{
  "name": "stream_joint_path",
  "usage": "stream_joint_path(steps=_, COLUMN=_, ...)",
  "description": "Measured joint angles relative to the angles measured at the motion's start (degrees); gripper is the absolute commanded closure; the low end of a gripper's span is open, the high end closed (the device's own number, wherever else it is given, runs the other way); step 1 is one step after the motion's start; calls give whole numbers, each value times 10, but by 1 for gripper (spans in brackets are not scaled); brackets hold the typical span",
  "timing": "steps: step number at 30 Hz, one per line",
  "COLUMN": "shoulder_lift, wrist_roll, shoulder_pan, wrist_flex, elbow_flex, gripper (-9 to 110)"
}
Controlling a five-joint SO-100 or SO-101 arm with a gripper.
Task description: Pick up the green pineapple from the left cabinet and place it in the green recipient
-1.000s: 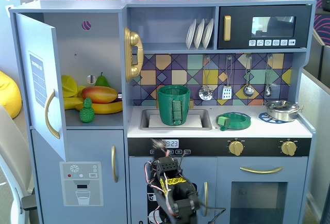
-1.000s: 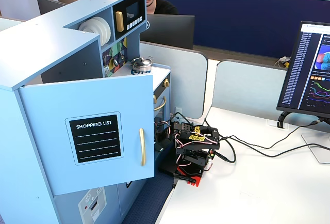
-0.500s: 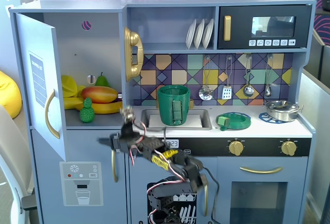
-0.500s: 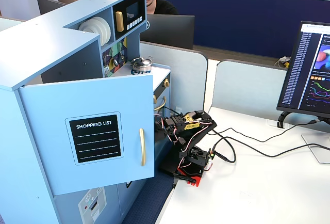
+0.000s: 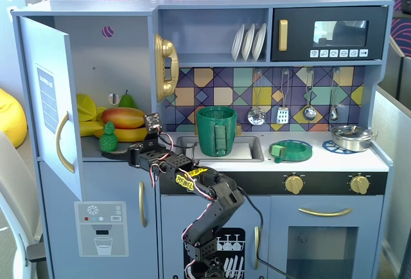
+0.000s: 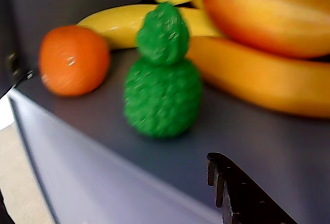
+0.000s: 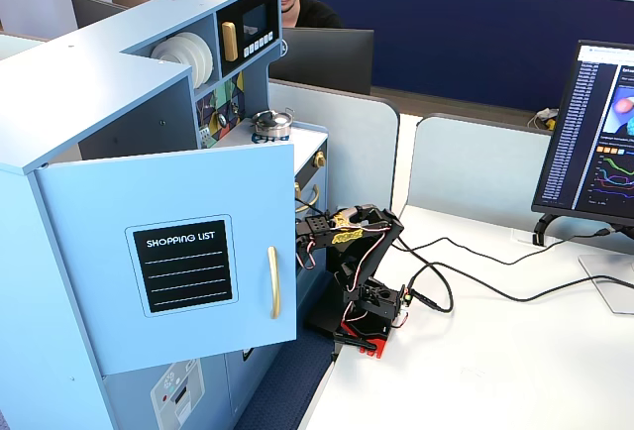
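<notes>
Arm reaches into the open left cabinet [image 5: 122, 54]; in the wrist view one dark toothed finger [image 6: 242, 193] shows at the bottom edge, short of the green pineapple [image 6: 162, 77], so the reach is in hand, no grasp yet. The jaws of the gripper [image 5: 121, 153] stand wide open. Pineapple upright near the shelf's front edge, an orange [image 6: 72, 59] beside it, bananas [image 6: 258, 77] and mango [image 6: 270, 12] close behind; next move wants jaws around the body, then a carry to the green recipient [image 5: 216, 130] at the sink.
</notes>
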Motion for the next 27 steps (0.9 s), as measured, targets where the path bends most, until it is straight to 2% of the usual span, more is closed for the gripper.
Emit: stream_joint_path(steps=27, shoulder_lift=-265, wrist_roll=-47, shoulder_pan=2, wrist_flex=-60, elbow_flex=-211, gripper=51)
